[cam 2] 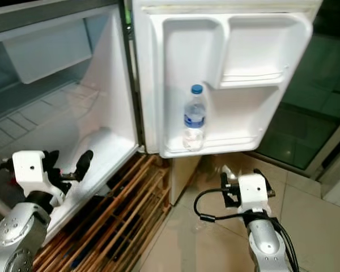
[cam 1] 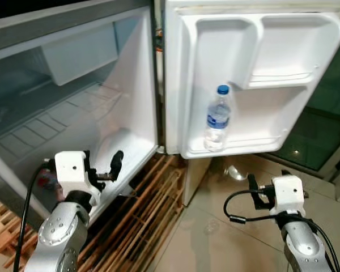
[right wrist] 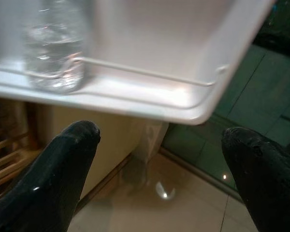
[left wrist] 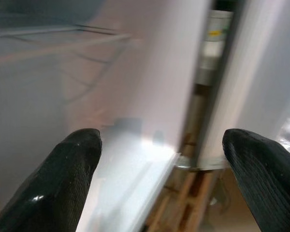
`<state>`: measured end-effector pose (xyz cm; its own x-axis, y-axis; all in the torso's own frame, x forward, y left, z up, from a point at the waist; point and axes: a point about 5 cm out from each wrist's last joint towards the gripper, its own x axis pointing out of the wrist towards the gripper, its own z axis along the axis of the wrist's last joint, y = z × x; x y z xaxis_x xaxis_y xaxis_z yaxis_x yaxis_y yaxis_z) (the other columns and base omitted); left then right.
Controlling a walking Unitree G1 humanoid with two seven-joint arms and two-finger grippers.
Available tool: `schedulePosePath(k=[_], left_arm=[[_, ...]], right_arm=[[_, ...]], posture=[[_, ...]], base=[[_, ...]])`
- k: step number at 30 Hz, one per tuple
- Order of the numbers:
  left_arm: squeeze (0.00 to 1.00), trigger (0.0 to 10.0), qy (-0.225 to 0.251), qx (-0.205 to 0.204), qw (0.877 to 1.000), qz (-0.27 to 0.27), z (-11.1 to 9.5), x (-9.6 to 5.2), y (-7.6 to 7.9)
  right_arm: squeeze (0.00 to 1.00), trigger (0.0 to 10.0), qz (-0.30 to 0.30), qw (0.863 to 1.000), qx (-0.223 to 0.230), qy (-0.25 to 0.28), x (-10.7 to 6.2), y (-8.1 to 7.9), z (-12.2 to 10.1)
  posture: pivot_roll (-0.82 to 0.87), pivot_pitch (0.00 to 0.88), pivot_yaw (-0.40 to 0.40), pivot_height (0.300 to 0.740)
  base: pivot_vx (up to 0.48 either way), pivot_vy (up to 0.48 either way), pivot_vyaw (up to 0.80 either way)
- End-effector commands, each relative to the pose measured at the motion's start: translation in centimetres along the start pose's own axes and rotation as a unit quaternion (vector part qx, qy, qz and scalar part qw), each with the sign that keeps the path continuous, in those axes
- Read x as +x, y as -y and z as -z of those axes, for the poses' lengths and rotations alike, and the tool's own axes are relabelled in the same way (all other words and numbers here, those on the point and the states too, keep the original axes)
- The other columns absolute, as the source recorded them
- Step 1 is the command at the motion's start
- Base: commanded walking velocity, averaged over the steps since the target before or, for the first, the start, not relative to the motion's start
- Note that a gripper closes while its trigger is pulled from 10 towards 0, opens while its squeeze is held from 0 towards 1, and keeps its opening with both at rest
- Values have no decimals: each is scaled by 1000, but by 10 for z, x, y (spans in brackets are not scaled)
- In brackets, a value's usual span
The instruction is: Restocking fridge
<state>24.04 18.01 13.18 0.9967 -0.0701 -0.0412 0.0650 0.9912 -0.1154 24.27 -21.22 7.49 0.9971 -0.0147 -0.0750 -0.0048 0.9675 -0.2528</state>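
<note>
- Fridge (cam 1: 73, 107) stands open in front of me, its white door (cam 1: 255, 73) swung wide to my right.
- Water bottle (cam 1: 217, 118) with a blue cap stands upright on the door's bottom shelf (cam 1: 243, 144), at the shelf's left end, behind the thin rail.
- My left gripper (cam 1: 105, 170) is raised low in front of the fridge's open body, near its bottom front edge; its fingers (left wrist: 67, 169) are spread apart and hold nothing.
- My right gripper (right wrist: 159, 169) hangs below the door, above the tiled floor (cam 1: 226, 238); its fingers (right wrist: 63, 164) are parted too, and empty. The bottle sits above it, well apart.
- Wooden slats (cam 1: 136, 221) lie on the floor under the fridge, between my arms.
- Wire shelf (cam 1: 62, 119) inside the fridge looks bare; a pale box (cam 1: 79, 54) sits at the top.
</note>
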Motion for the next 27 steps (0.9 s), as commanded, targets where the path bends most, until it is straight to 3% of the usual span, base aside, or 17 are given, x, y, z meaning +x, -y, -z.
schedulePosePath(k=[1,8,13,21,24,27], left_arm=[[0,10000,-2,8,1000,-3,1,7,3],[0,10000,-10,8,1000,-17,6,4,-4],[0,10000,-22,10,999,-44,14,1,-10],[0,10000,-18,25,998,-51,14,9,-8],[0,10000,-9,13,999,-51,12,10,-8],[0,10000,-3,15,999,-42,9,10,-11]], right_arm=[[0,10000,13,1000,1,4,5,10,-2],[0,10000,9,999,28,20,12,7,-12],[0,10000,-27,998,37,40,17,-8,-21],[0,10000,-66,996,37,54,25,-23,-28],[0,10000,-73,995,39,56,24,-26,-28],[0,10000,-77,995,42,50,22,-29,-24]], posture=[[-161,0,58,740],[-158,0,59,740],[-151,0,51,740],[-150,0,57,740],[-152,0,61,740],[-150,0,64,740]], base=[[0,-480,0],[0,-480,0],[0,-480,0],[0,-480,749],[0,-480,681],[0,0,660]])
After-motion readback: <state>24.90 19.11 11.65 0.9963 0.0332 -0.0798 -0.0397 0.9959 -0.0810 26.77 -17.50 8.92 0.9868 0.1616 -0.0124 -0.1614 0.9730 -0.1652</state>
